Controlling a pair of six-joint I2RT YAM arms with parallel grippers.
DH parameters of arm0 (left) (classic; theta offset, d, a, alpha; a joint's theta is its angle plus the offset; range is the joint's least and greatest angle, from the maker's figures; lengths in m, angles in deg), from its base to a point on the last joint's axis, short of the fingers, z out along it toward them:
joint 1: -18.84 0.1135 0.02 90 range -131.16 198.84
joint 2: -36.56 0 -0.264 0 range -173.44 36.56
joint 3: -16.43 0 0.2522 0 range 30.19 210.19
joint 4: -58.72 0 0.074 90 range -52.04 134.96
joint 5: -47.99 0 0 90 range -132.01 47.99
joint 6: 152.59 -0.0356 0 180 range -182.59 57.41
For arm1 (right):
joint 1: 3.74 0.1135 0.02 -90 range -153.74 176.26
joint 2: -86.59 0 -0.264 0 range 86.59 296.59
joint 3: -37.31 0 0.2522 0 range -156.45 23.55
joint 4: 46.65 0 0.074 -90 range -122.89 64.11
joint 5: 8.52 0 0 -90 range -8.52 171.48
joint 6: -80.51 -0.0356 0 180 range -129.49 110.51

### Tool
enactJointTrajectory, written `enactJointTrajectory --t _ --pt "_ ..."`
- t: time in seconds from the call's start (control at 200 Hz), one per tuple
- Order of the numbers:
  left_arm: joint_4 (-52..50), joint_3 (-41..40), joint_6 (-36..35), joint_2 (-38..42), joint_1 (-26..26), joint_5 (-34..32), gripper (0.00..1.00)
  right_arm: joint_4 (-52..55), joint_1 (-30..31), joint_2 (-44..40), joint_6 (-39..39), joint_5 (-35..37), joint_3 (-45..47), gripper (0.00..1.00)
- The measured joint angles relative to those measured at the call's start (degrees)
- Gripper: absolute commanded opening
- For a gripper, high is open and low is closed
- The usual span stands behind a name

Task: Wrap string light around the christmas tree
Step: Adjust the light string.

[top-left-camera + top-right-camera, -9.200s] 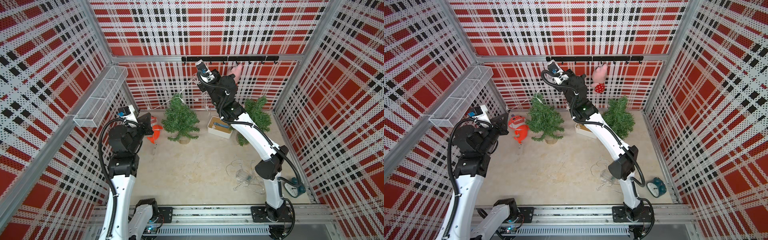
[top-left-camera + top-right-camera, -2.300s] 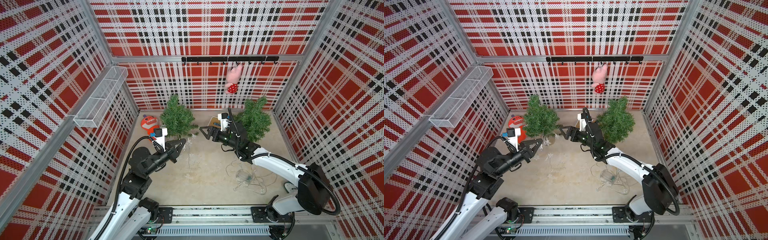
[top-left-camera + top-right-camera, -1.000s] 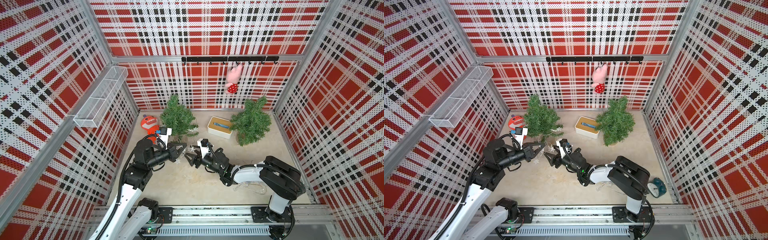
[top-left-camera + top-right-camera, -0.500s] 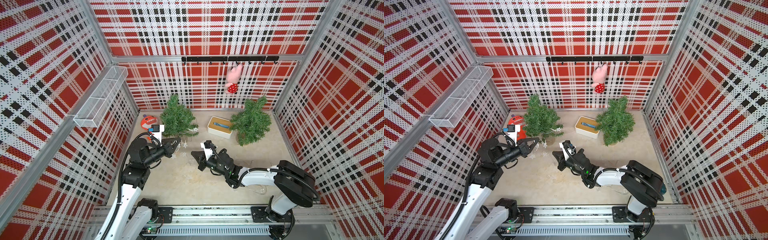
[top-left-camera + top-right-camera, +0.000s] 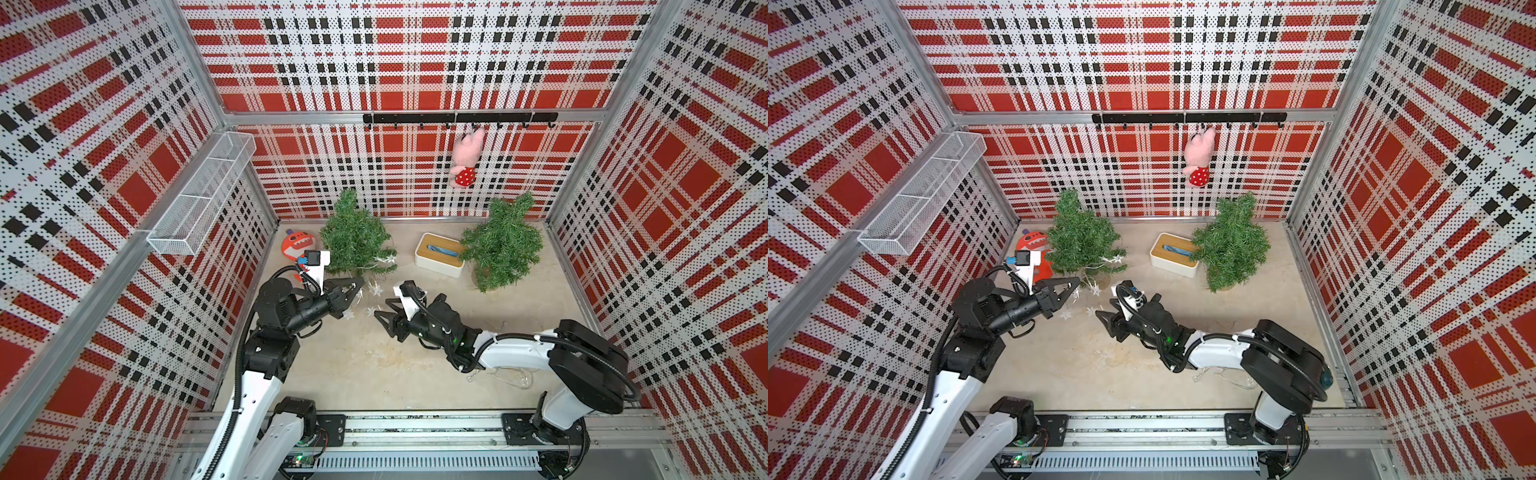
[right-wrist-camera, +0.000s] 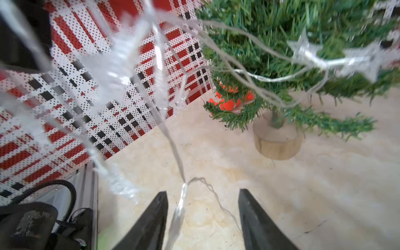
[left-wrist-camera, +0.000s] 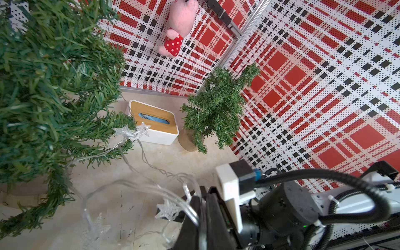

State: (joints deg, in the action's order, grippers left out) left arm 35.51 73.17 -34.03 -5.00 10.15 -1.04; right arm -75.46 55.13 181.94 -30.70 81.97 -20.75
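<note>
Where two trees [image 5: 355,239] [image 5: 500,247] stand, one string light [image 5: 377,288]

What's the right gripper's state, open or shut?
Open. In the right wrist view the right gripper has its jaws well apart, and the string light wire passes between them, not clamped.

Pink plush [image 5: 465,160] in red dotted dress hangs from black hook rail [image 5: 415,118] on back wall. White wire basket [image 5: 199,195] fixed to left wall. On floor at back: red toothy toy [image 5: 293,247] by left wall; white tissue box [image 5: 436,268] w/ wood lid, blue tissue in slot, just beside small tree on wood base [image 5: 503,245] nr back right corner
</note>
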Motion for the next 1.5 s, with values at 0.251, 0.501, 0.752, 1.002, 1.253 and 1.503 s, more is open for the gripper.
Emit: enactJointTrajectory --t 0.251,0.501,0.752,1.002,1.253,1.503 --pt "0.02 0.02 0.61 0.28 0.0 0.96 0.0 -11.43 0.0 11.41 0.83 4.96 -2.89 0.58" --pt "-0.02 0.13 0.52 -0.09 0.0 1.27 0.0 -24.7 0.22 15.04 1.38 7.17 -2.62 0.11" --pt "-0.55 0.55 -0.33 -0.76 0.33 1.36 0.01 -29.2 0.26 12.48 1.07 8.09 3.41 0.01" --pt "-1.36 0.57 -2.08 -0.98 0.66 0.92 0.31 -25.24 0.26 0.55 0.63 7.85 11.63 0.0" --pt "-2.8 -0.31 -3.72 0.44 0.79 -0.74 0.56 -4.83 0.26 -27.39 5.31 9.49 16.96 0.0" --pt "-4.72 -0.37 -8.37 0.24 -1.57 -9.77 0.68 17.33 0.26 -44.78 13.79 13.88 7.52 0.0"
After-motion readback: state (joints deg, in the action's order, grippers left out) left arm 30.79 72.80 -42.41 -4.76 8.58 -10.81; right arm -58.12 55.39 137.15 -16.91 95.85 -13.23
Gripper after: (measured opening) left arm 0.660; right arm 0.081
